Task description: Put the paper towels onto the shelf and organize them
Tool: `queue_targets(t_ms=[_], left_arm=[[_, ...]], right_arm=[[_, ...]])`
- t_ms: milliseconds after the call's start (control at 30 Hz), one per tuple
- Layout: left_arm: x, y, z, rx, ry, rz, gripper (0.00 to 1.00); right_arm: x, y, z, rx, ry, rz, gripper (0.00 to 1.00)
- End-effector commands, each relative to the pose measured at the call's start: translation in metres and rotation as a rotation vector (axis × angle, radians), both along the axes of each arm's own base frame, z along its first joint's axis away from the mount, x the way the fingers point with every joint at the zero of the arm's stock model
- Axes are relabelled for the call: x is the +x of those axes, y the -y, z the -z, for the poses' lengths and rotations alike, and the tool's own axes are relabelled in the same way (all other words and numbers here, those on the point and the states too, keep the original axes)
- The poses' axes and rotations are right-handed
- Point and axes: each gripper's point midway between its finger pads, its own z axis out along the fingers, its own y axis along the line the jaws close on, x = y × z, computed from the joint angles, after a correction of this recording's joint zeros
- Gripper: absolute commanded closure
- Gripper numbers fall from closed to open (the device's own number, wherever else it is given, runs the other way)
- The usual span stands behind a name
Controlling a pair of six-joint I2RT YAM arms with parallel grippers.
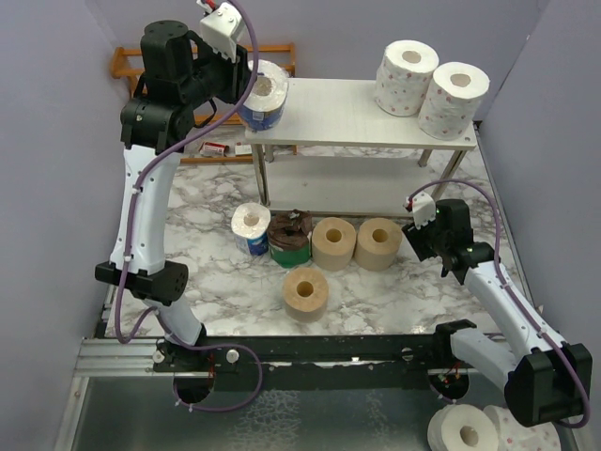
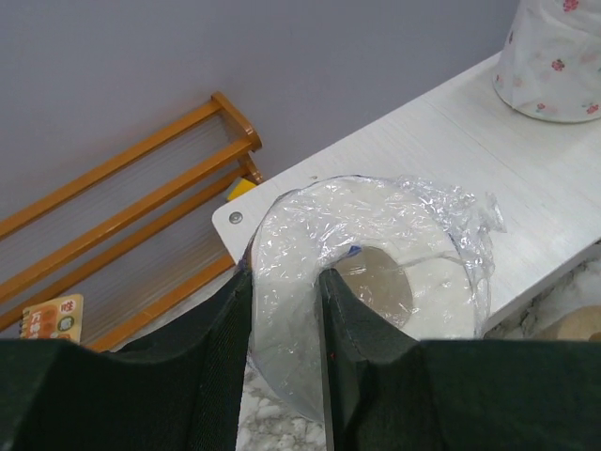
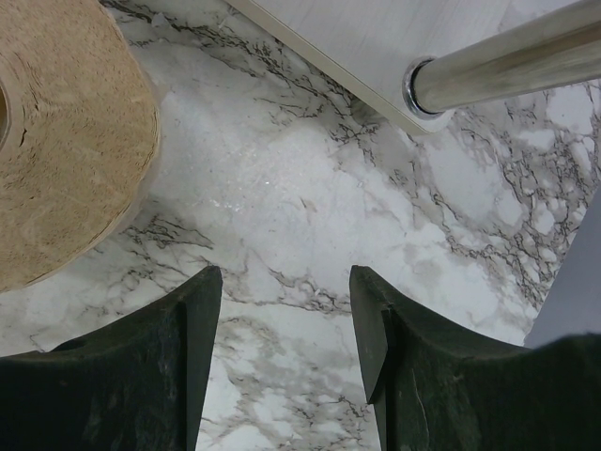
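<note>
My left gripper (image 2: 285, 277) is shut on the wall of a blue-wrapped roll (image 1: 264, 94), one finger in its core, holding it at the left end of the whitewashed shelf (image 1: 347, 117); the roll also shows in the left wrist view (image 2: 376, 272). Two white pink-dotted rolls (image 1: 407, 75) (image 1: 454, 99) stand on the shelf's right end. On the marble lie a second blue-wrapped roll (image 1: 251, 228), a dark brown roll (image 1: 290, 237) and three tan rolls (image 1: 333, 242) (image 1: 377, 242) (image 1: 306, 292). My right gripper (image 3: 286, 272) is open and empty over the marble, right of a tan roll (image 3: 66, 132).
The orange slatted rack (image 1: 127, 61) stands behind the shelf's left end, also in the left wrist view (image 2: 131, 197). A shelf leg (image 3: 507, 66) is just ahead of my right gripper. More white rolls (image 1: 465, 432) lie below the table's near edge. Grey walls close both sides.
</note>
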Motion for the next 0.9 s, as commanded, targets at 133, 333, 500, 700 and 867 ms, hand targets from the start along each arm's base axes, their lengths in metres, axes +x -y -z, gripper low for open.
queue_targets(t_ms=[133, 333, 500, 700, 867], left_arm=[[0.022, 0.012, -0.007, -0.061, 0.029, 0.011, 0.83], [0.032, 0.018, 0.006, -0.060, -0.001, 0.013, 0.82], [0.041, 0.021, 0.018, -0.046, -0.023, -0.002, 0.75], [0.043, 0.024, 0.019, -0.030, -0.015, -0.012, 0.36], [0.021, 0.013, -0.019, -0.064, 0.067, -0.052, 0.02]], right_arm=[[0.006, 0.004, -0.003, -0.002, 0.027, 0.023, 0.43], [0.006, 0.005, -0.003, -0.003, 0.025, 0.027, 0.43], [0.006, 0.005, -0.002, -0.004, 0.024, 0.026, 0.43], [0.006, 0.006, -0.001, -0.005, 0.020, 0.028, 0.43], [0.005, 0.006, -0.001, -0.004, 0.016, 0.027, 0.43]])
